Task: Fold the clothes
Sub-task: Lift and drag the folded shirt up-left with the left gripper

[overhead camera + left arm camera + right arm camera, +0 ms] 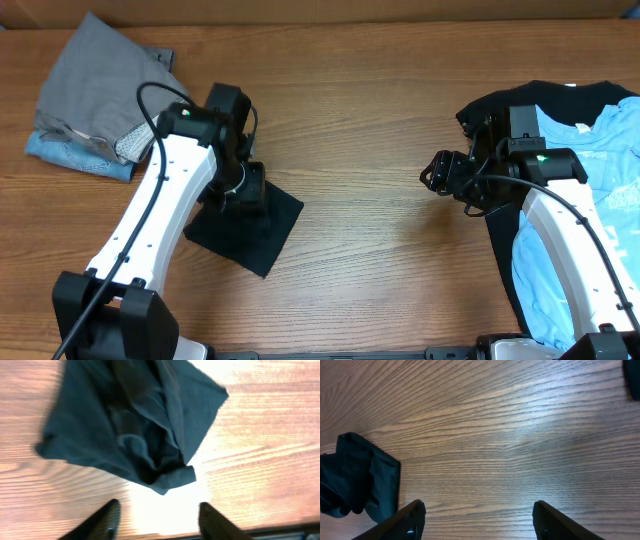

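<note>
A folded black garment (250, 226) lies on the wooden table at centre left; it also shows in the left wrist view (135, 425) and at the left edge of the right wrist view (355, 480). My left gripper (240, 186) hovers over its upper left part, open and empty (159, 512). My right gripper (437, 172) is open and empty above bare wood (479, 510), to the right of the garment. A pile with a black shirt (520, 100) and light blue shirts (560, 250) lies at the right.
A stack of folded clothes, a grey garment (100, 80) on top of a blue one (70, 155), sits at the back left. The table's back edge meets a cardboard wall (320, 8).
</note>
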### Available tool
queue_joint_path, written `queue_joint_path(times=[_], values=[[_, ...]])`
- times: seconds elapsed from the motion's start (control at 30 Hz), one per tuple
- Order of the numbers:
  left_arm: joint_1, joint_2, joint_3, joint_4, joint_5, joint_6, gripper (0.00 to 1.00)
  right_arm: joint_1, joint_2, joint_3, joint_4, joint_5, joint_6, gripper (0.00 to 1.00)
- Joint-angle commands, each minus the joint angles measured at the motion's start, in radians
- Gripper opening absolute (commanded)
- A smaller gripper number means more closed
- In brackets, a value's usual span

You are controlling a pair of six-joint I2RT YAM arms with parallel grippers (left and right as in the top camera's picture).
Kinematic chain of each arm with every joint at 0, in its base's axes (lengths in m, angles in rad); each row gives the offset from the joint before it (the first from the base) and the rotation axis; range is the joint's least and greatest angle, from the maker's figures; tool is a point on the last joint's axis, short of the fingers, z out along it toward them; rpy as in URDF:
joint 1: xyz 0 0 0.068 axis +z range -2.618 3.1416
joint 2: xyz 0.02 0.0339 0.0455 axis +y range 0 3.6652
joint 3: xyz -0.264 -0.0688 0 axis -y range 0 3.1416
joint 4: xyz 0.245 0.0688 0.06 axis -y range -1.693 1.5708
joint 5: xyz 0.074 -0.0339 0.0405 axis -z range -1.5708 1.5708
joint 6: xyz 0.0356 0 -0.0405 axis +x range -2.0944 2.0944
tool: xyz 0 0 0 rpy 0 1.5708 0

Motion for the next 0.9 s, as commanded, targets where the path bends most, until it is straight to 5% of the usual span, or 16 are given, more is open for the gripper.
queue_joint_path(times=[0.0, 0.17, 0.37, 0.5, 0.67, 0.73, 0.77, 0.87], values=[[0.004, 0.001, 0.038, 0.0, -0.192, 0.0, 0.6, 0.002, -0.015, 0.017, 0.003, -0.002, -0.004, 0.72], [0.004, 0.01, -0.132, 0.255, -0.27, 0.037, 0.64, 0.002, -0.015, 0.017, 0.007, -0.002, -0.004, 0.72], [0.006, 0.024, -0.286, 0.472, -0.261, 0.02, 0.32, 0.002, -0.015, 0.017, -0.005, -0.002, -0.008, 0.72], [0.005, 0.024, -0.299, 0.395, -0.058, 0.021, 0.04, 0.002, -0.015, 0.017, -0.007, -0.002, -0.007, 0.73], [-0.009, 0.021, -0.298, 0.246, 0.236, 0.021, 0.04, 0.002, -0.015, 0.017, -0.008, -0.002, -0.008, 0.73], [-0.016, 0.009, -0.298, 0.229, 0.236, 0.021, 0.13, 0.002, -0.015, 0.017, 0.0, -0.002, -0.007, 0.73], [-0.016, -0.001, -0.297, 0.227, 0.212, 0.021, 0.27, 0.002, -0.015, 0.017, 0.007, -0.002, -0.007, 0.73], [-0.004, -0.016, -0.277, 0.225, 0.145, 0.02, 0.39, 0.002, -0.015, 0.017, 0.01, -0.002, -0.007, 0.73]])
